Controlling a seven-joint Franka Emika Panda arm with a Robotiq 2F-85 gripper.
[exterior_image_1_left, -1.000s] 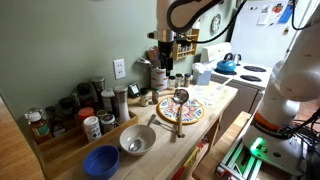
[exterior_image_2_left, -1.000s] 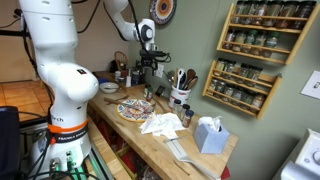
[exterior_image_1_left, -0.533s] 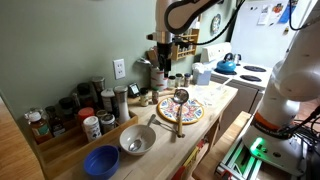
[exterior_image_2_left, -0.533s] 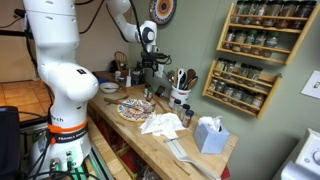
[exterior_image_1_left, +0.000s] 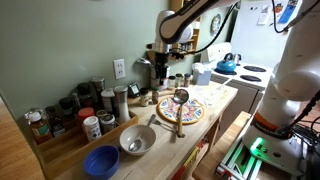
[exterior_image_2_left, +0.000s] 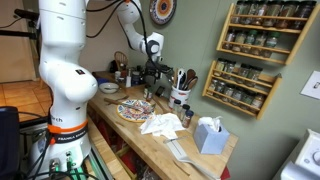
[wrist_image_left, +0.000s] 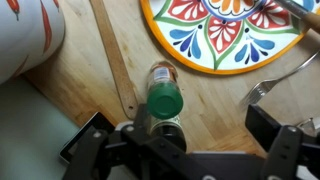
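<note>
One hand (wrist_image_left: 183, 150) spread wide over green-capped bottle (wrist_image_left: 165, 101), just beside painted plate (wrist_image_left: 215, 40), wooden counter (wrist_image_left: 85, 95).

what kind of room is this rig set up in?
Most likely a home kitchen: wall-mounted spice racks full of jars, a blue kettle on a stove, and a wooden counter carrying a patterned plate.
</note>
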